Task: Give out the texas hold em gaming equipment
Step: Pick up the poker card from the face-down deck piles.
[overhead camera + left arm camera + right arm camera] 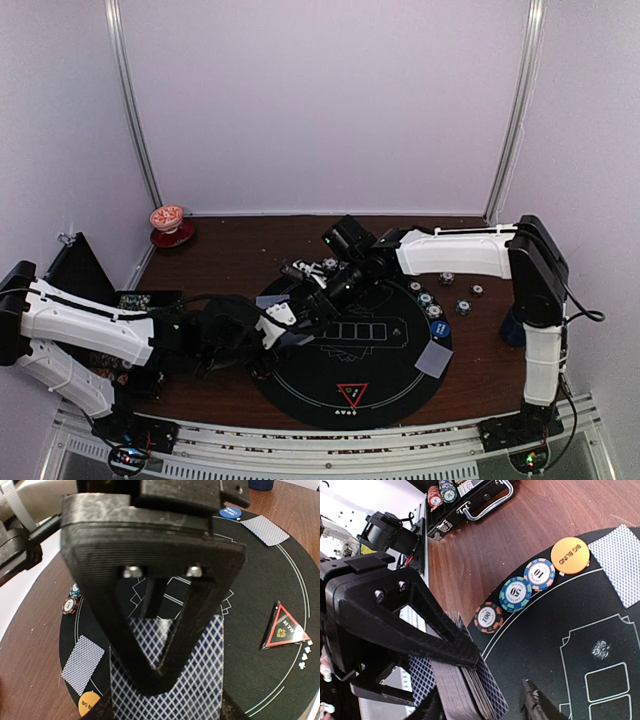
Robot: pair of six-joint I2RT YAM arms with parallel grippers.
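Left gripper (pixel 165 711) is clamped on the card deck (pixel 200 680), a finger at each side edge. The deck lies flat, back up, white with a dark blue lattice, and sticks straight out ahead of the fingers. Its near end is cut off, so the long axis is unclear. From the right wrist it shows as a slightly fanned stack of grey edges. Right gripper (pixel 502 675) has its jaws partly apart: one finger lies over the deck's top card, the other stands clear beside it, nothing visibly pinched. Left of the deck, a single card (pixel 82 664) and an orange Big Blind button (pixel 90 705) lie on the black round mat (pixel 250 670). Right of the deck, a red triangle marker (pixel 284 629). Farther ahead, a blue Small Blind button (pixel 230 513).
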